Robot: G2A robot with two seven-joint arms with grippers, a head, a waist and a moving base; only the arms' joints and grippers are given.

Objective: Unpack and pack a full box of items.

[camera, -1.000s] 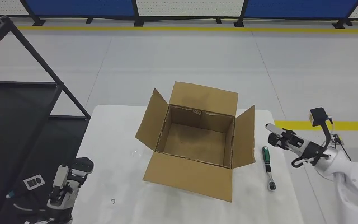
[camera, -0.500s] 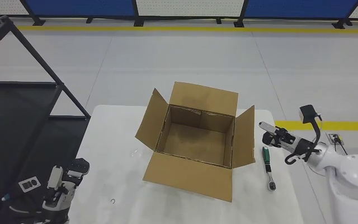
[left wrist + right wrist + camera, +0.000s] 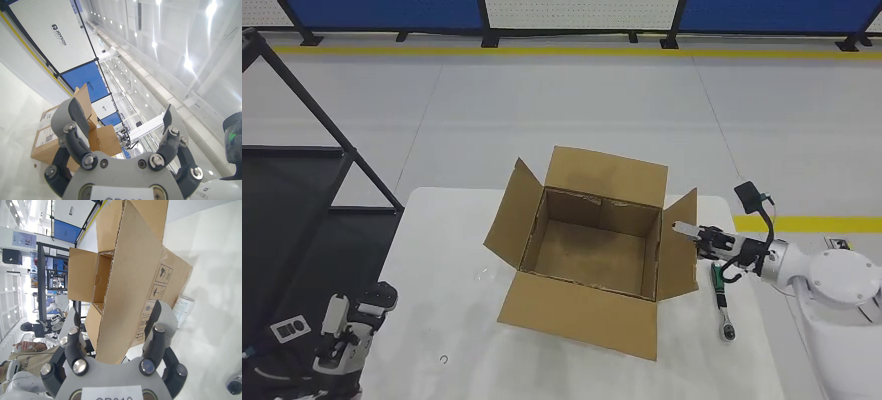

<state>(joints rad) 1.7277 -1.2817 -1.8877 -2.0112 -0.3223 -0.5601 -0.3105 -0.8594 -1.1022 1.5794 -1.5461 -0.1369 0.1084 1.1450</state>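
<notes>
Box upright, mouth up; right end effector, left end effector spread wide, empty.

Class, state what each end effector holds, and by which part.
Nothing is held. The left end effector is open and empty; the right end effector, also open, straddles the brown cardboard box's side flap.

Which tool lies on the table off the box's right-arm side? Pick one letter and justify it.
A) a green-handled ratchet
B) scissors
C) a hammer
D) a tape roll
A: the top view shows a green-handled ratchet lying flat on the table just past the open box, on the right arm's side.
</notes>
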